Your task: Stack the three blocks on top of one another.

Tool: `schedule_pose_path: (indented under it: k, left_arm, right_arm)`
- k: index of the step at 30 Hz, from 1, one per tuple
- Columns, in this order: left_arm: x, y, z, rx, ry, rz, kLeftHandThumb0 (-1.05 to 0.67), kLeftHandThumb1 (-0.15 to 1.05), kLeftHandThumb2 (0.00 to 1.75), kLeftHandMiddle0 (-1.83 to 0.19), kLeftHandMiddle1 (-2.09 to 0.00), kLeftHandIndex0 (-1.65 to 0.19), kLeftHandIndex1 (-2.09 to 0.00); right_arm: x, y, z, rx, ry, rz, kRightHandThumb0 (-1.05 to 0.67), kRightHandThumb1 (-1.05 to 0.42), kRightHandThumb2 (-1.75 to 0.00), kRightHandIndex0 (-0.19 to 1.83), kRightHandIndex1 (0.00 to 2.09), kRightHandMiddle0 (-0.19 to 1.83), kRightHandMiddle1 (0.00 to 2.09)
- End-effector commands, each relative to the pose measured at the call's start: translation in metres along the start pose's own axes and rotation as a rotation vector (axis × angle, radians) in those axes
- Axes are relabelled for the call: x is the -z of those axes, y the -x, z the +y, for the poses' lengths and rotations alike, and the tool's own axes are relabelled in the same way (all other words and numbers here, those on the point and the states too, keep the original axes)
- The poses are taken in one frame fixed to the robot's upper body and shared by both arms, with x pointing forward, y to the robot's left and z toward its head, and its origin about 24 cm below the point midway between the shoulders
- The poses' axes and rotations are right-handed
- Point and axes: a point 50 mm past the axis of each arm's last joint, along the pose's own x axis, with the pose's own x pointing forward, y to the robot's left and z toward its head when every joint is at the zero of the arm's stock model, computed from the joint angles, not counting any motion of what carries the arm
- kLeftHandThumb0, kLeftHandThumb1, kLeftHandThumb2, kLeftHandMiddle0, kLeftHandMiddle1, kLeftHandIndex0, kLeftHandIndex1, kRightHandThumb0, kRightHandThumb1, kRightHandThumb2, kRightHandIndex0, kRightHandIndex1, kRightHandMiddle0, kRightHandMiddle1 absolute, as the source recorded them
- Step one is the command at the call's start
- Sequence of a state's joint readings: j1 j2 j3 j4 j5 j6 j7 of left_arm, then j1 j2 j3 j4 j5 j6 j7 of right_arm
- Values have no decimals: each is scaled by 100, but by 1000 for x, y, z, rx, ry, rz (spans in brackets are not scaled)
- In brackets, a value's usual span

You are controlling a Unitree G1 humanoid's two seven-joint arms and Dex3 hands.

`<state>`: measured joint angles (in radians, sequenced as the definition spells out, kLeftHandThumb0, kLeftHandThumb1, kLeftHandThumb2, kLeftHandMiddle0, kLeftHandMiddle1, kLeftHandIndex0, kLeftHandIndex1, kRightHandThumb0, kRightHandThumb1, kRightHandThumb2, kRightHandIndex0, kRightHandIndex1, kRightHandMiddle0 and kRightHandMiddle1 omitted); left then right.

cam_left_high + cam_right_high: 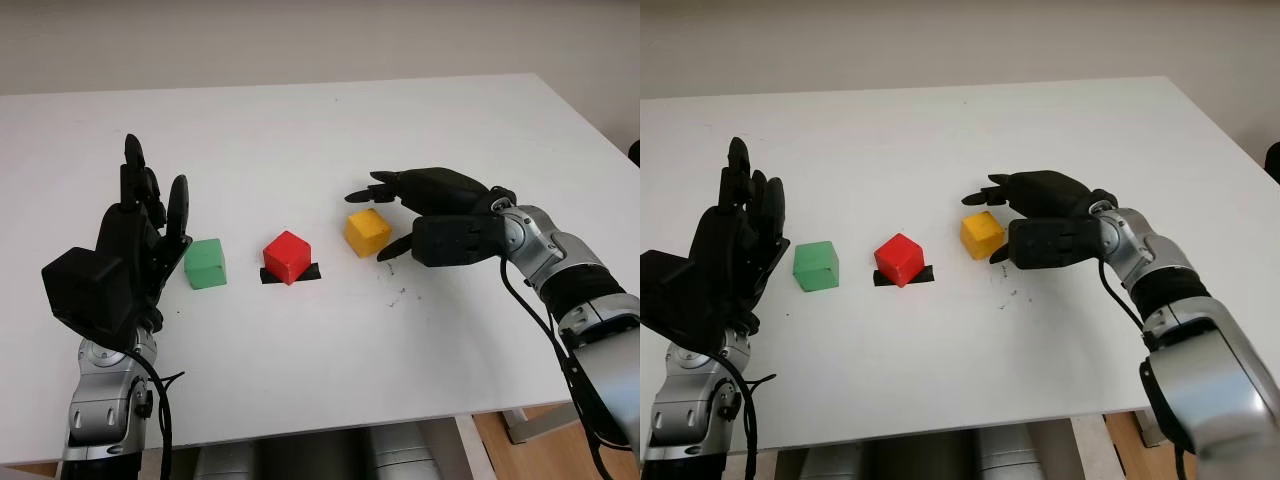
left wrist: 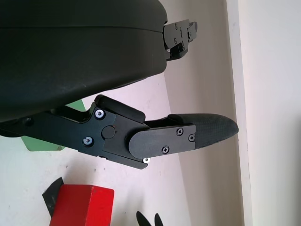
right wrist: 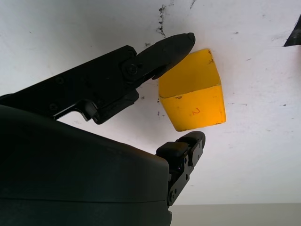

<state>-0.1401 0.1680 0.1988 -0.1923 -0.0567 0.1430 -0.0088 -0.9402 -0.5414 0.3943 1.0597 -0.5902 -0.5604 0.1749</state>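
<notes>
**Block Stacking: Right Hand at the Yellow Block, All Blocks on the Table**

1. Work surface. A white table (image 1: 300, 130) carries three blocks in a row, none stacked on another.

2. Block positions. The green block (image 1: 205, 263) stands toward the robot's left. The red block (image 1: 287, 256) stands in the middle, turned corner-forward, on a patch of black tape (image 1: 312, 271). The yellow block (image 1: 366, 232) stands toward the robot's right, slightly farther from the robot than the other two. The blocks are apart from one another. In the right wrist view, the yellow block's facing side bears a small mark that may be the figure 2.

3. Right hand. The right hand (image 1: 395, 215) sits at the yellow block, reaching in from the block's right side. Its fingers bracket the block: one fingertip (image 3: 176, 44) lies against or just beside one upper edge, and another fingertip (image 3: 193, 141) sits just beside the opposite side. Contact cannot be confirmed; the block rests on the table and is not lifted. The hand holds nothing.

4. Left hand. The left hand (image 1: 140, 235) is raised just left of the green block, open, fingers pointing away from the robot, not touching the block.
</notes>
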Motion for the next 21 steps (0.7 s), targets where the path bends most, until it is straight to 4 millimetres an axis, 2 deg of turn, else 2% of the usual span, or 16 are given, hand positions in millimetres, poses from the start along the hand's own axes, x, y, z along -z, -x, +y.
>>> schedule_pose_path:
  k: [1, 10, 14, 15, 18, 21]
  left_arm:
    - [-5, -2, -1, 6, -12, -22, -71, 105, 54, 19, 0, 19, 0]
    - [-5, -3, -5, 5, -4, -23, -73, 105, 55, 19, 0, 19, 0]
    - [-5, -3, -5, 6, -4, -23, -73, 105, 55, 19, 0, 19, 0]
    - [-5, -2, -6, 8, -6, -23, -73, 105, 55, 19, 0, 19, 0]
    - [-4, -2, -6, 8, -4, -22, -73, 105, 55, 19, 0, 19, 0]
    - [-4, -2, -7, 3, -4, -20, -74, 105, 55, 19, 0, 19, 0]
  right_arm:
    - [-2, -2, -8, 19, 15, -9, -56, -86, -6, 18, 7, 54, 15]
    - [-2, -2, -8, 15, 36, -10, -55, -87, -6, 18, 6, 59, 18]
    - [-3, -2, -6, 40, 31, -23, -50, -88, -6, 21, 7, 69, 26]
    - [-3, -2, -6, 44, 28, -25, -49, -89, -6, 22, 7, 68, 36]
    - [-3, -2, -6, 47, 30, -35, -47, -91, -6, 22, 6, 47, 92]
    - [-3, -1, -6, 54, 33, -41, -45, -92, -6, 23, 6, 44, 111]
